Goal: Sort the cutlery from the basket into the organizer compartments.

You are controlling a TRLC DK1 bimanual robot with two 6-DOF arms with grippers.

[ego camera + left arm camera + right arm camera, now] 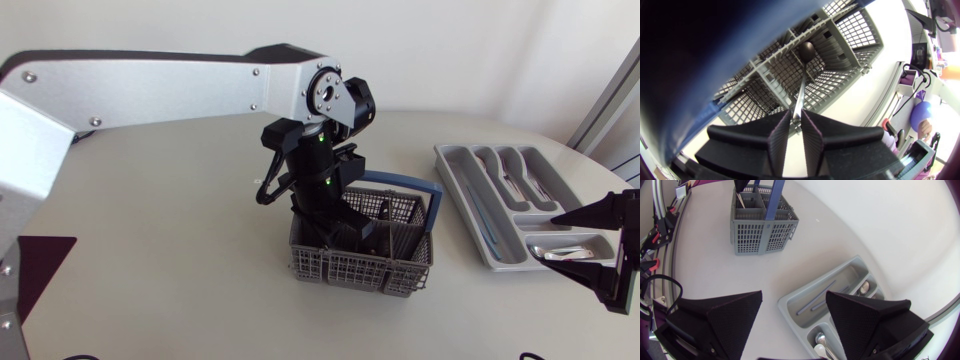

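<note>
A: Which step?
B: Pick phase. Left hand (796,112) is down inside the basket (330,268), mid tabletop (150,270), a bit toward the front edge. It's on a spoon (801,80).
A: Hand state?
B: Nearly pressed together, only a thin slit. Both fingers (780,140) pinch the spoon's handle from either side. The bowl end sits low on the basket's grid floor, in one compartment.
A: Right one?
B: Right hand (548,237) is spread wide and holds nothing. It hovers over the front end of the organizer (455,165), by the tabletop's right edge. The organizer already has cutlery in several slots.
A: Next?
B: My guess: lift straight up so the spoon clears the basket walls and the blue carry handle (405,182), then cross to the slot with spoons. The handle is thin and could swivel in the pinch, so it needs a firm grip.
</note>
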